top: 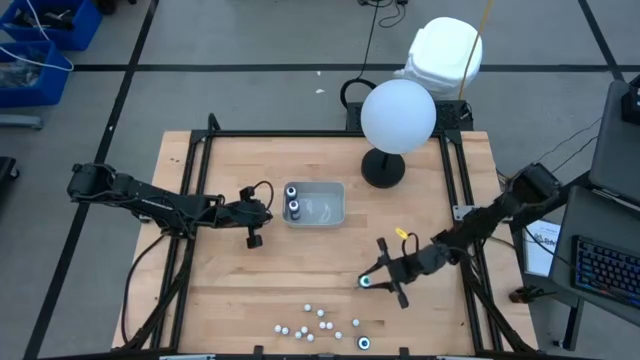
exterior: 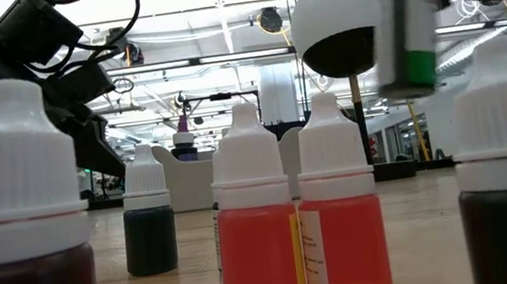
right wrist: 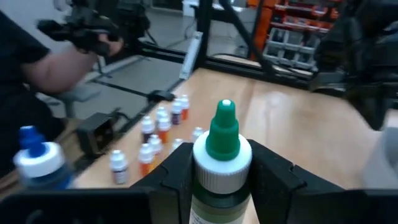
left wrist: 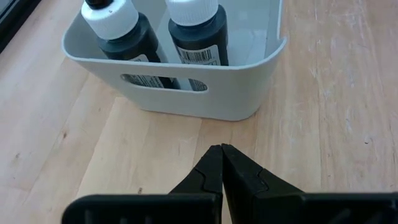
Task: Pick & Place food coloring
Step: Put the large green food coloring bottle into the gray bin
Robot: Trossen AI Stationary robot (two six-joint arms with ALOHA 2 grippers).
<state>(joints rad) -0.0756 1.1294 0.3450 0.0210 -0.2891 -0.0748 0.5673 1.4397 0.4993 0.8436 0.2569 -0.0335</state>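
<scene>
- The left claw [top: 254, 238] hovered over the wooden surface [top: 200, 300] with its fingers [left wrist: 214, 171] pressed together on nothing, just left of the grey tray [top: 333, 214].
- Two dark bottles [top: 292, 201] stood upright in the tray's left end.
- A cluster of white-capped food coloring bottles [top: 315, 324] sat at the near edge, about at the centre.
- The right claw [top: 375, 281], just beyond that cluster on the right, gripped a green-tipped bottle [right wrist: 222, 163] between its fingers [right wrist: 273, 177].
- The white globe [top: 398, 116] stood far from the cluster.
</scene>
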